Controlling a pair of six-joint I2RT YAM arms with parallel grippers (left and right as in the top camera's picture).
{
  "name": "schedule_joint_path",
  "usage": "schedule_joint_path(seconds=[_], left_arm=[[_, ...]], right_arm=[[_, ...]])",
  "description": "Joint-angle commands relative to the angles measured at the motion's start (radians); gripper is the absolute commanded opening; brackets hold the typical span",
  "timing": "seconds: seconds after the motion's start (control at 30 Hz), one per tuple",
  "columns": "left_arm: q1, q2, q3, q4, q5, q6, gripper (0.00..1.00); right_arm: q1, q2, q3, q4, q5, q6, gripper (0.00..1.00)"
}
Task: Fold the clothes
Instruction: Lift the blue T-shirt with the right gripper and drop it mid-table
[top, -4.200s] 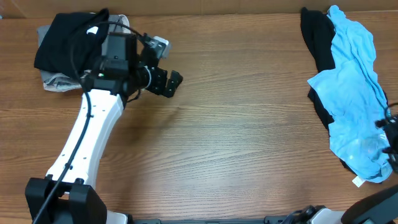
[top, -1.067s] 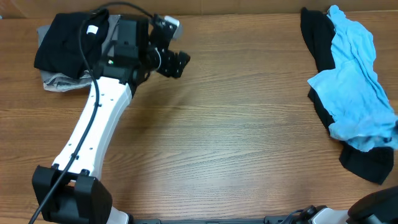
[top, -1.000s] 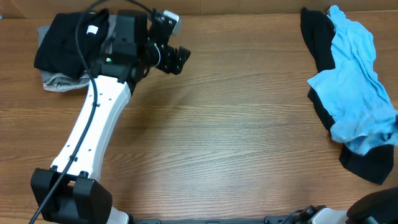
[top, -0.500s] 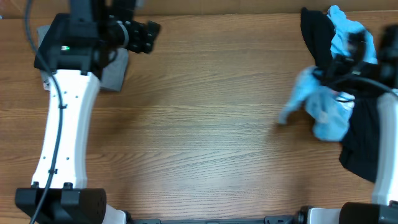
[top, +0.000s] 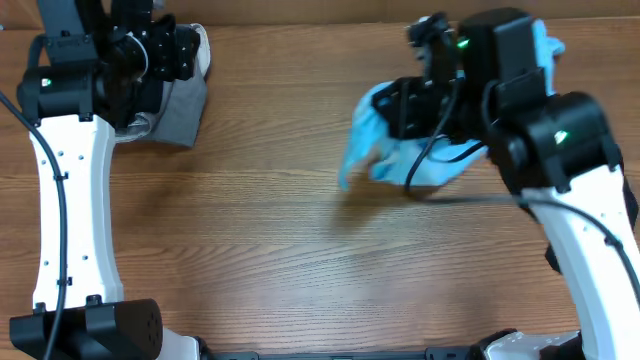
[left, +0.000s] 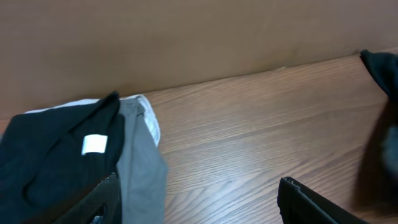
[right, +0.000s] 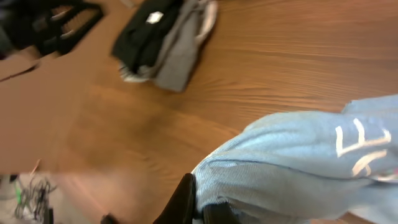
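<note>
1 garment moved | right fingers (right: 186, 202) clenched on light blue T-shirt (top: 370, 130), hauled from right edge toward desk (top: 300, 250) centre | left fingers (left: 298, 196) spread, empty, withdrawn over black-and-grey pile (top: 180, 100), far-left corner | judged: spreading flat comes next.

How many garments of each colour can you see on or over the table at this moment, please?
light blue T-shirt: 1
black garments: 2
grey garment: 1
Total: 4. This counts the white edge beside the grey garment as part of it; whether it is a separate piece cannot be told.
</note>
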Motion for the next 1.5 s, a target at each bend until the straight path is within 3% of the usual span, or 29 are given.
schedule_joint_path(seconds=[0.0,0.4,0.67,0.83,1.03,1.3,1.47], left_arm=[[0.014,-0.053,0.028,0.0,-0.003,-0.014,0.84],[0.034,-0.147,0.028,-0.009,-0.003,-0.014,0.86],[0.044,-0.231,0.028,-0.027,-0.003,-0.014,0.87],[0.043,-0.245,0.028,-0.065,0.018,-0.015,0.87],[0.002,-0.211,0.026,-0.154,0.043,0.013,0.87],[-0.183,-0.099,0.026,-0.306,0.06,0.209,0.82],[-0.278,-0.012,0.026,-0.33,0.058,0.23,0.79]], right_arm=[[0.097,-0.036,0.045,0.016,0.059,0.053,0.04],[0.357,-0.032,0.045,0.056,0.139,0.136,0.04],[0.429,-0.029,0.042,-0.065,0.392,0.218,0.04],[0.357,-0.008,0.02,-0.093,0.523,0.222,0.04],[0.173,0.085,0.002,-0.063,0.515,0.202,0.04],[-0.007,0.256,0.002,0.068,0.29,0.153,0.04],[-0.063,0.364,0.002,0.138,0.177,0.149,0.1]])
